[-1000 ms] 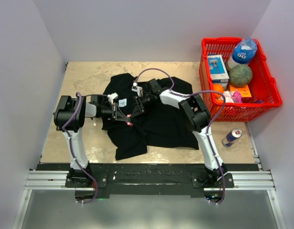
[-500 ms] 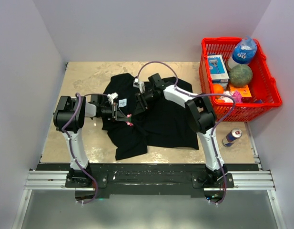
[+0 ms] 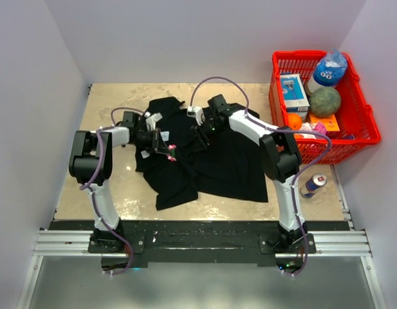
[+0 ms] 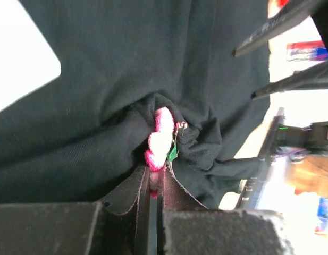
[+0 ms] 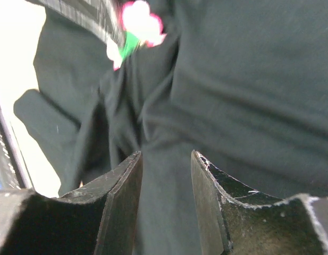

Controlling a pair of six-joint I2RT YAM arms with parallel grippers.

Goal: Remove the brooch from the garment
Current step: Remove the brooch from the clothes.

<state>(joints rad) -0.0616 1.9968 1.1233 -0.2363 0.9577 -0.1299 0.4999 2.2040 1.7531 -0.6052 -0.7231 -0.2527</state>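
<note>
The black shirt (image 3: pixel 217 161) lies crumpled in the middle of the table. The brooch (image 3: pixel 171 152), a small pink cluster, sits on its left part. My left gripper (image 3: pixel 165 148) is shut on the brooch; in the left wrist view the pink brooch (image 4: pixel 161 135) with a green bit sticks out of the closed jaws (image 4: pixel 156 178), bunched cloth (image 4: pixel 100 79) around it. My right gripper (image 3: pixel 199 136) is open just right of the brooch, over the shirt. In the right wrist view its jaws (image 5: pixel 166 159) stand apart above the cloth (image 5: pixel 249 79), the brooch (image 5: pixel 140 21) beyond them.
A red basket (image 3: pixel 362 138) with a bottle, a box, a green ball and other items stands at the back right. A drink can (image 3: pixel 313 185) lies on the table in front of it. A white label (image 3: pixel 165 136) shows on the shirt near my left gripper.
My left arm has turned and moved a little toward the back, still shut on the brooch, dragging the shirt's left part along. My right gripper has drawn back and right, away from the brooch.
</note>
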